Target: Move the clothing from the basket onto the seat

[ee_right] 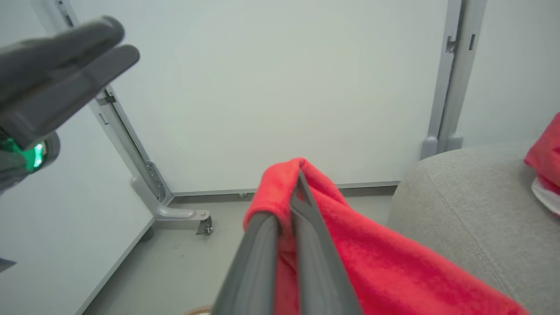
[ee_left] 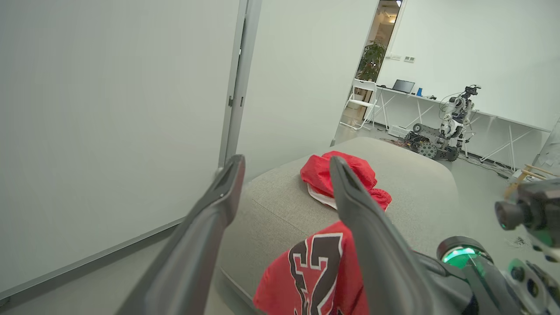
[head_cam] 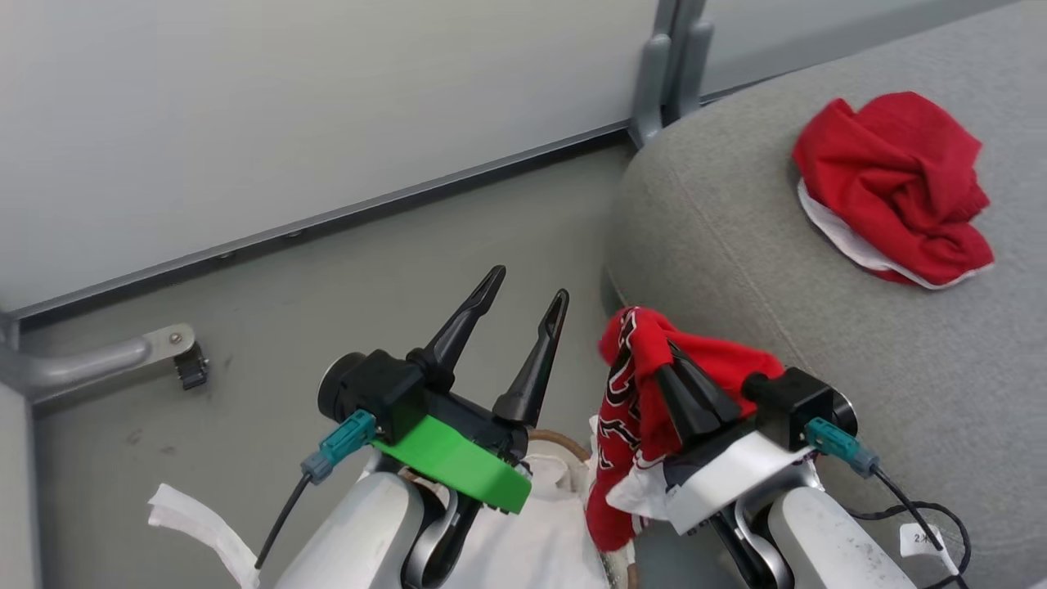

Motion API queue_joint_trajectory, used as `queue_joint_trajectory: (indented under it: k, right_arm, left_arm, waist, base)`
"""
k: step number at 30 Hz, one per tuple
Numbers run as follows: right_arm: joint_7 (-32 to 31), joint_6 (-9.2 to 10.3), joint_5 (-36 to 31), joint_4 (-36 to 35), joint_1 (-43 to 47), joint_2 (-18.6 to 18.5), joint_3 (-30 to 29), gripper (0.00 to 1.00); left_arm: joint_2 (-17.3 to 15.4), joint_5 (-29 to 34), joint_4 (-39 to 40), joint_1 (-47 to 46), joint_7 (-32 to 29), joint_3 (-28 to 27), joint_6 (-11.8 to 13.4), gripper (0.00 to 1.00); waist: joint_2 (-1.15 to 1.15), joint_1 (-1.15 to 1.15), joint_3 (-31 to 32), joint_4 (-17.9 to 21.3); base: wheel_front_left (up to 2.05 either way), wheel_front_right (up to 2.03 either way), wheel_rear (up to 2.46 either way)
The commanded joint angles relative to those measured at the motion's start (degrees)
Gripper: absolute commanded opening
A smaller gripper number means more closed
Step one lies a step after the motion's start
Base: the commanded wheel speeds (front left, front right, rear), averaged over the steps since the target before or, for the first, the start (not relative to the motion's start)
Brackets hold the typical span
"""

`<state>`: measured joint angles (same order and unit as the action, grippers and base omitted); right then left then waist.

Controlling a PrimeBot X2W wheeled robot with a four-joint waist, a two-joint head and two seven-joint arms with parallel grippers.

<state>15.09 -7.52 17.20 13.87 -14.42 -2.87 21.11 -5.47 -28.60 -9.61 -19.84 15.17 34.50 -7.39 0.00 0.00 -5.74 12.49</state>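
right end effector (ee_right: 300,181) closed on jersey (head_cam: 630,393) fold | left end effector (head_cam: 527,286) spread, empty | jersey likely soft, light, limp: grip bunched folds

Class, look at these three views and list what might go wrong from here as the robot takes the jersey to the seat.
1. The right pincer is shut on just a fold of the jersey; it may slip and fall on the floor short of the seat.
2. The jersey drapes over that pincer's fingers, so it may cling on release.
3. Its low hem hangs by the basket and its liner, and might drag the liner.
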Motion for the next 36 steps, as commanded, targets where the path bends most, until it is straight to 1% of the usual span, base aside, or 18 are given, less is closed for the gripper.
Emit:
queue_joint_trajectory:
  k: [1,4,5,7,13,17,21,25,30,32,36]
  right_arm:
    - [0.10,0.06,0.27,-0.60,0.82,-0.11,-0.40,0.00]
    - [0.10,0.06,0.70,-1.05,1.19,-0.11,-0.80,0.00]
    - [0.10,0.06,0.86,-1.39,1.38,-0.10,-1.23,0.00]
    - [0.10,0.06,0.95,-1.56,1.85,-0.11,-1.97,0.00]
    - [0.10,0.06,-0.30,-4.00,1.98,-0.07,-6.63,0.00]
    - [0.10,0.06,-2.29,-5.81,-1.80,-0.47,-8.47,0.00]
    - [0.11,0.06,-3.68,-7.93,-7.94,-3.55,-10.06,0.00]
    - [0.10,0.06,-4.36,-9.06,-16.49,-8.17,-12.17,0.00]
    - [0.10,0.07,-6.57,-6.66,-27.49,-14.63,-12.44,0.00]
    - [0.10,0.06,-7.47,-5.14,-31.24,-16.40,-13.96,0.00]
    - [0.07,0.07,-9.52,-1.96,-37.27,-18.78,-18.04,0.00]
  left_arm:
    - [-0.50,0.13,-0.30,0.65,-0.04,-0.03,-0.16,1.00]
    - [-0.81,0.43,-0.73,0.72,-0.04,-0.28,-0.16,1.00]
    - [-0.89,0.65,-0.85,0.74,-0.05,-0.21,-0.16,1.00]
    - [-1.02,0.81,-1.10,0.67,-0.05,0.14,-0.16,1.00]
    - [-1.46,0.03,-2.13,-2.06,-0.04,3.57,-0.16,1.00]
    - [-2.24,-0.74,-2.96,-3.06,-0.04,4.95,-0.16,1.00]
    - [-2.77,-1.25,-3.39,-3.06,-0.04,5.35,-0.16,1.00]
    - [-3.63,-1.06,-3.26,-2.46,-0.04,4.97,-0.16,1.00]
    - [-4.59,-0.10,-3.04,-2.21,-0.04,4.28,-0.16,1.00]
    - [-5.15,0.21,-3.04,-3.10,-0.04,4.50,-0.16,1.00]
    - [-6.03,0.70,-3.04,-4.71,-0.04,5.24,-0.16,1.00]
  waist:
    - [0.00,0.00,-1.03,9.79]
    - [0.00,0.00,-1.34,13.50]
    - [0.00,0.00,-1.61,15.74]
    - [0.00,0.00,-1.92,17.54]
    - [0.00,0.00,-3.88,18.61]
    - [0.00,0.00,-5.07,18.84]
    - [0.00,0.00,-6.10,18.85]
    - [0.00,0.00,-7.37,18.77]
    - [0.00,0.00,-10.12,18.14]
    - [0.00,0.00,-11.69,17.08]
    - [0.00,0.00,-14.89,14.63]
  base:
    - [0.00,0.00,0.00]
    - [0.00,0.00,0.00]
    - [0.00,0.00,0.00]
    - [0.00,0.00,0.00]
    - [0.00,0.00,0.00]
    - [0.00,0.00,0.00]
    - [0.00,0.00,0.00]
    - [0.00,0.00,0.00]
    - [0.00,0.00,0.00]
    - [0.00,0.00,0.00]
    - [0.00,0.00,0.00]
